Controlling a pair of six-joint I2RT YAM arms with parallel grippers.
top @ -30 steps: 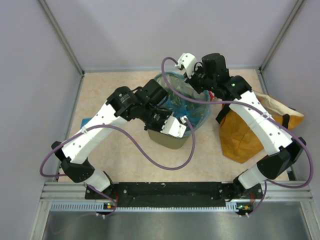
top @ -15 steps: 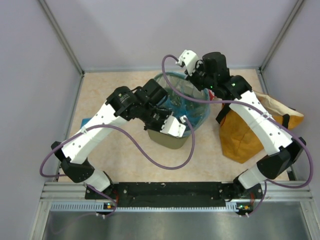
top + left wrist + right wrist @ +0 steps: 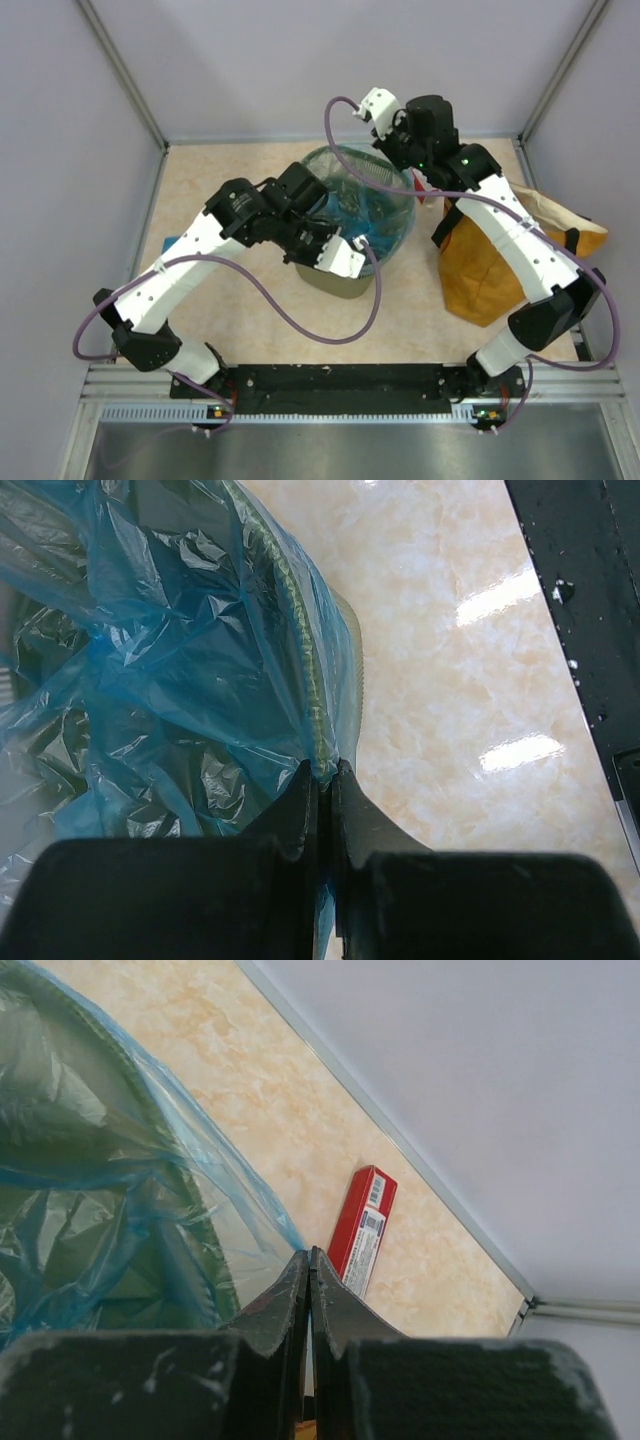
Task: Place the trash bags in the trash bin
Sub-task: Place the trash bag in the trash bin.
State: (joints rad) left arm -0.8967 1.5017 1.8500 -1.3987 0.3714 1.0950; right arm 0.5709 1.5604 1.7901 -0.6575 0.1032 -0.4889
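Jaws of the left gripper (image 3: 322,770) are clenched on the trash bag (image 3: 190,670) film where it folds over the trash bin (image 3: 335,283) rim, directly ahead of the fingertips. Right gripper (image 3: 308,1256) jaws appear pinched on film at the opposite rim. Probable purpose: opposed grips spread the bag mouth so the sack lines the bin. A red box (image 3: 364,1216) lies beyond the right jaws.
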